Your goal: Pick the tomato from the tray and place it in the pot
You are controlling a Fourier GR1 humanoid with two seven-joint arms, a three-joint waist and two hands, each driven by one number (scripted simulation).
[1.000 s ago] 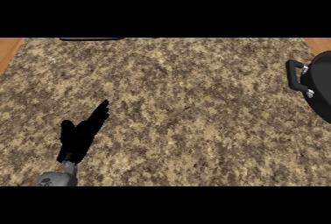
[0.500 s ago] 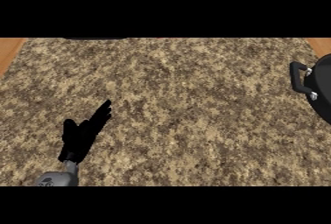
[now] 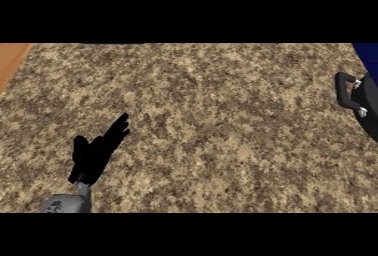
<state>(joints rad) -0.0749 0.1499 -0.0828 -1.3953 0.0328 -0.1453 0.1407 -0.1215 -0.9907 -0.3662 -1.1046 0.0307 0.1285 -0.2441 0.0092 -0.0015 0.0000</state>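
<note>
One hand shows: the left hand [image 3: 96, 152] rests over the speckled counter [image 3: 214, 125], far left of the pot [image 3: 363, 102], fingers straight and holding nothing. The pot's black side and handle [image 3: 342, 90] show at the right edge. The tomato is out of view.

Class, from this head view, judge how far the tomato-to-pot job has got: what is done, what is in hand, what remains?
Nothing looks done: no tomato or tray shows on the speckled brown stone counter. Nothing is in hand: the black left hand sits open at the lower left, holding nothing, and the right hand is out of view. The black pot with a loop handle shows, at the right edge. Finding, picking and placing the tomato all remain.
</note>
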